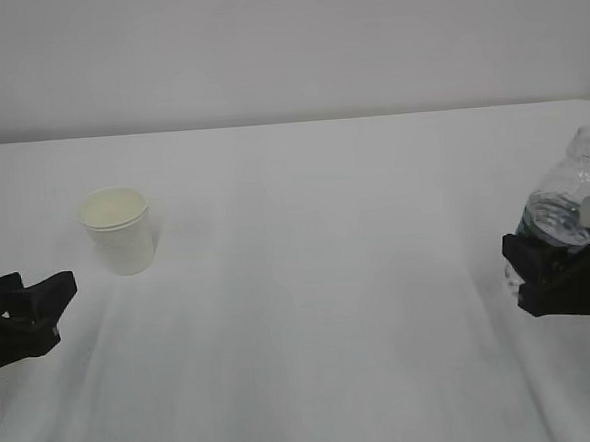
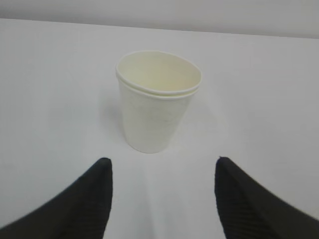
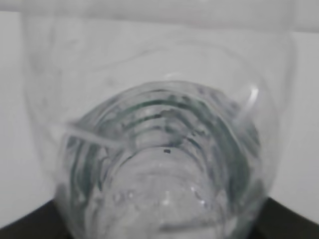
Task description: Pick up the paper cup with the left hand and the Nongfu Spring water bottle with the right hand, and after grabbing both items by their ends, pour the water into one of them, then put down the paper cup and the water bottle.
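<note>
Paper cup [image 2: 157, 102] stands before wide left pincer [image 2: 162, 199]; right pincer [image 1: 569, 274] holds bottle [image 1: 569, 199]

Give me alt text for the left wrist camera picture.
A white paper cup stands upright and empty on a white table. Below it, the two black fingers of the open left gripper frame the foreground, short of the cup and not touching it.

Paper cup [image 1: 119, 230] far left of water bottle [image 1: 572, 204].
</note>
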You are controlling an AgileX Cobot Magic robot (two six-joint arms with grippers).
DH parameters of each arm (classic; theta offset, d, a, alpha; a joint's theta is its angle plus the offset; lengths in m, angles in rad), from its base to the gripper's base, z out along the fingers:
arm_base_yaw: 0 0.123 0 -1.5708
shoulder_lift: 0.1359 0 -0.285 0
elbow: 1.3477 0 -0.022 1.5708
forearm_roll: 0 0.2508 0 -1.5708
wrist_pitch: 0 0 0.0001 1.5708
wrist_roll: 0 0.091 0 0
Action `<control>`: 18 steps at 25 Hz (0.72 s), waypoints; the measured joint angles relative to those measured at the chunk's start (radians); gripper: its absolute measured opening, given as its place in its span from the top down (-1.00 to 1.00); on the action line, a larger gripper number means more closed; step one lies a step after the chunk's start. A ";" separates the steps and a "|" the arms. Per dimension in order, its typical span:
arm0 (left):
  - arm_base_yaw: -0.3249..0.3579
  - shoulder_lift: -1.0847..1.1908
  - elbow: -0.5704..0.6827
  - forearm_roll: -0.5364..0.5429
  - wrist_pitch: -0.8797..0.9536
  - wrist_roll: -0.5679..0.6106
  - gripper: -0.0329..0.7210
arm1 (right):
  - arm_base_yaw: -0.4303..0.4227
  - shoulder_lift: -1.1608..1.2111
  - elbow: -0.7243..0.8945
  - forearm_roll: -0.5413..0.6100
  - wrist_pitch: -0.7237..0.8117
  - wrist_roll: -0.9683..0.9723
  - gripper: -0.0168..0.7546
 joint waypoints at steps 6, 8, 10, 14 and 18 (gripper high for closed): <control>0.000 0.000 0.000 0.000 0.000 0.000 -0.31 | 0.000 -0.046 0.000 -0.045 0.000 0.000 -0.14; 0.000 0.000 0.000 -0.009 0.000 0.000 -0.31 | 0.000 -0.050 0.000 -0.059 0.000 0.002 -0.14; 0.000 0.000 -0.005 -0.009 0.000 0.000 -0.31 | 0.000 -0.052 0.002 -0.061 0.000 0.002 -0.14; 0.000 0.010 -0.052 -0.015 0.000 0.002 -0.35 | 0.000 -0.054 0.002 -0.081 0.000 0.002 -0.14; 0.000 0.056 -0.104 -0.023 0.000 0.003 -0.65 | 0.000 -0.054 0.002 -0.095 0.000 0.002 -0.14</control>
